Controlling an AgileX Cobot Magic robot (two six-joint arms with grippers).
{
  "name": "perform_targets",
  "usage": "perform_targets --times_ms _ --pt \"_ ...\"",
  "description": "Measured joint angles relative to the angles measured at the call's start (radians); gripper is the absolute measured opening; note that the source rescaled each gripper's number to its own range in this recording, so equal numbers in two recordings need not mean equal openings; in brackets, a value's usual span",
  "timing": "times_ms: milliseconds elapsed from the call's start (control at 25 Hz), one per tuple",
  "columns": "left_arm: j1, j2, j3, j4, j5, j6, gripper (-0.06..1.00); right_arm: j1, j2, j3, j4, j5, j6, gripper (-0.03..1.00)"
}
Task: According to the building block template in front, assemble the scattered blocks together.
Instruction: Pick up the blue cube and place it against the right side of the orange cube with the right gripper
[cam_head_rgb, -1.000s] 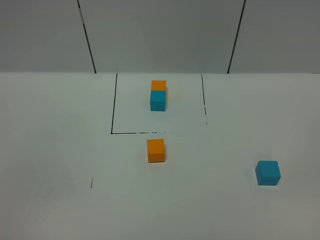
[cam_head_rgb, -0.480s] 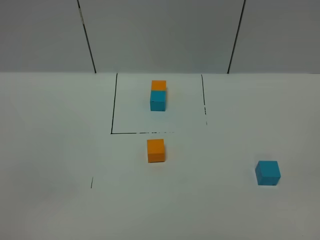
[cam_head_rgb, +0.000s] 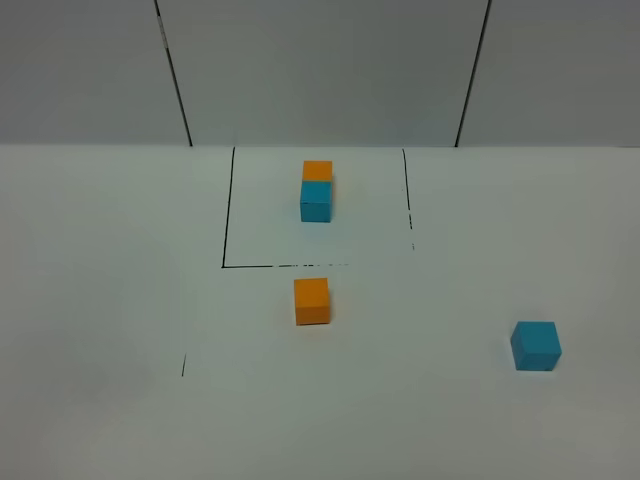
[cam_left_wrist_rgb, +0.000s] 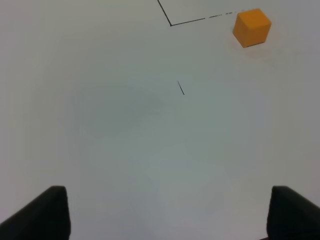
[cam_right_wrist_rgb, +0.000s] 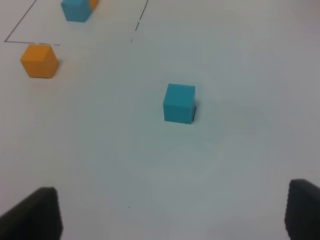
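Note:
The template stands inside the black-lined square: a blue block (cam_head_rgb: 316, 201) with an orange block (cam_head_rgb: 318, 170) touching it right behind. A loose orange block (cam_head_rgb: 312, 301) lies just in front of the square and also shows in the left wrist view (cam_left_wrist_rgb: 252, 27) and the right wrist view (cam_right_wrist_rgb: 39, 60). A loose blue block (cam_head_rgb: 536, 346) lies at the front right, and ahead of my right gripper (cam_right_wrist_rgb: 175, 212) in its view (cam_right_wrist_rgb: 179, 103). My left gripper (cam_left_wrist_rgb: 162, 212) is open and empty, far from the orange block. My right gripper is open and empty. Neither gripper shows in the exterior high view.
A black-lined square (cam_head_rgb: 224, 220) marks the template area on the white table. A short black tick mark (cam_head_rgb: 183, 366) lies at the front left. A grey panelled wall (cam_head_rgb: 320, 70) stands behind the table.

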Motion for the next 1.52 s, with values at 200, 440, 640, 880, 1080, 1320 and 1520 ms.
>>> perform_targets --times_ms 200,440,640,880,1080,1320,1520 --pt "0.0 0.0 0.0 0.0 0.0 0.0 0.68 0.0 0.0 0.0 0.0 0.0 0.0 0.78" --pt "0.0 0.0 0.0 0.0 0.0 0.0 0.68 0.0 0.0 0.0 0.0 0.0 0.0 0.78" --pt "0.0 0.0 0.0 0.0 0.0 0.002 0.68 0.0 0.0 0.0 0.0 0.0 0.0 0.78" --pt "0.0 -0.001 0.0 0.0 0.0 0.002 0.68 0.0 0.0 0.0 0.0 0.0 0.0 0.78" --pt "0.0 -0.001 0.0 0.0 0.0 0.002 0.68 0.0 0.0 0.0 0.0 0.0 0.0 0.78" --pt "0.03 -0.011 0.0 0.0 0.0 0.003 0.68 0.0 0.0 0.0 0.0 0.0 0.0 0.78" --pt "0.112 -0.011 0.0 0.0 0.0 0.003 0.68 0.0 0.0 0.0 0.0 0.0 0.0 0.78"
